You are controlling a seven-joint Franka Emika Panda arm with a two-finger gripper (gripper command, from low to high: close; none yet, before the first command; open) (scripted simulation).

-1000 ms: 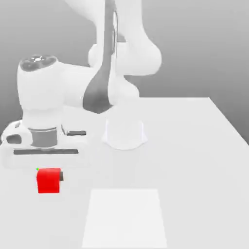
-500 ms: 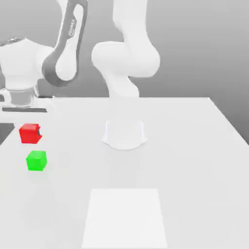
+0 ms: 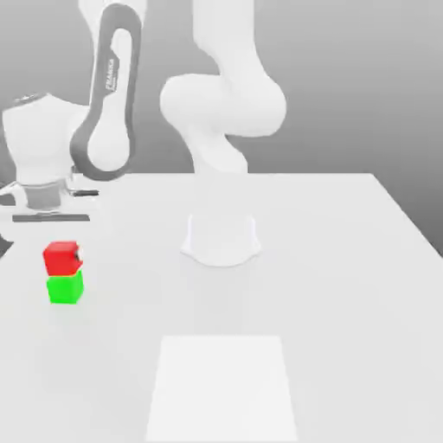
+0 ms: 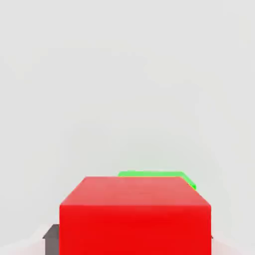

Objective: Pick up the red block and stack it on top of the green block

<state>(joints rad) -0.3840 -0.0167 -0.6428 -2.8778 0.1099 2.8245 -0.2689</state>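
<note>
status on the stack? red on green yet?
Done: red block is picked up, jaws shut on it. In hand: it sits directly over the green block, roughly lined up; the hand view shows green peeking past red's edge. Left: confirm contact, release, retreat.

A: Where do you have room on the counter (image 3: 346,285)?

B: Your whole side toward the exterior view's right lies open, and so does the near strip around the pale square (image 3: 222,387).

A: What blocks you?

B: The arm's base (image 3: 221,238) stands mid-counter, with the arm bending over toward the exterior view's left. There the red block (image 3: 62,257), clamped in your claw (image 3: 67,257), hangs right over the green block (image 3: 66,287), level, at or just above its top. The hand's wide body (image 3: 43,164) closes off the space above that pair.
</note>
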